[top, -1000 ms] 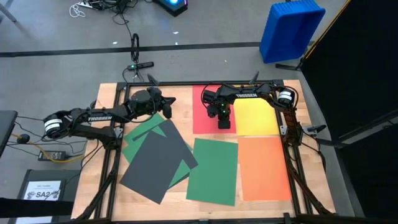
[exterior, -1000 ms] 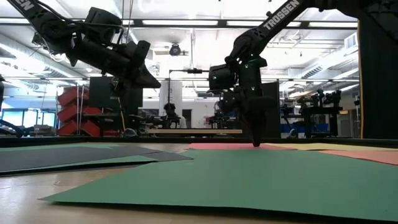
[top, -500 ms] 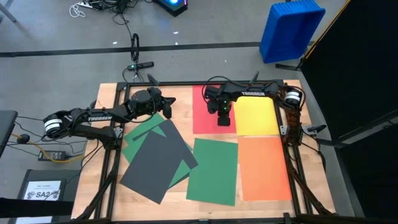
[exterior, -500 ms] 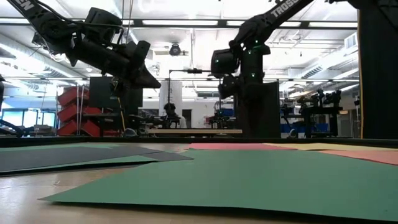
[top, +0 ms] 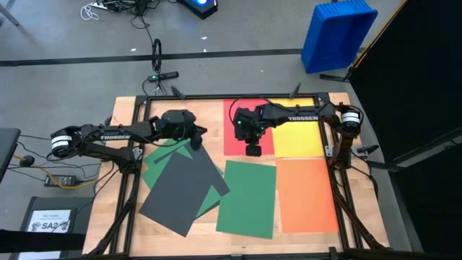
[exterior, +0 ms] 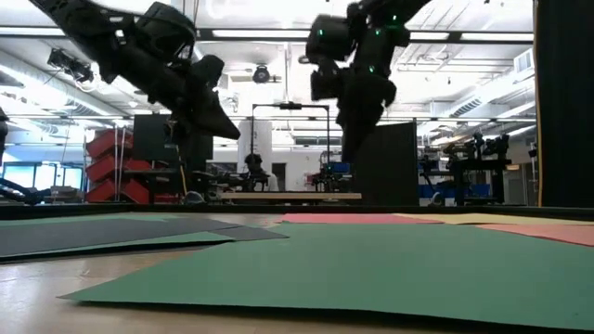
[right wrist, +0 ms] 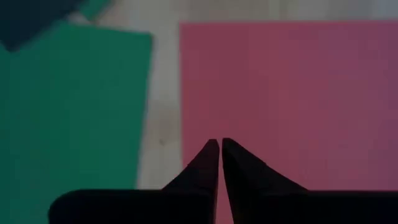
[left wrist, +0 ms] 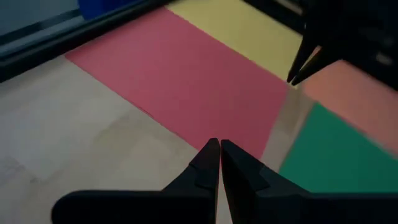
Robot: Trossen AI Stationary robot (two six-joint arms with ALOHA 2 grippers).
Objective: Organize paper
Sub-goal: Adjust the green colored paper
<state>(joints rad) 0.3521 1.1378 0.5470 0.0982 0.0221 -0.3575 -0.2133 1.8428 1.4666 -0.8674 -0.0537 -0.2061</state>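
Right tool (top: 253, 150) partly hiding red paper (top: 232, 137)

high: overhead | low: tabletop | wrists: close (all share red sheet (top: 238, 137))

Flat coloured paper sheets: red (top: 235, 141), yellow (top: 297, 137), orange (top: 307, 195), green (top: 247, 198), dark grey (top: 180, 184) overlapping green.

Paper (top: 246, 198) — red, yellow, orange, green, grey
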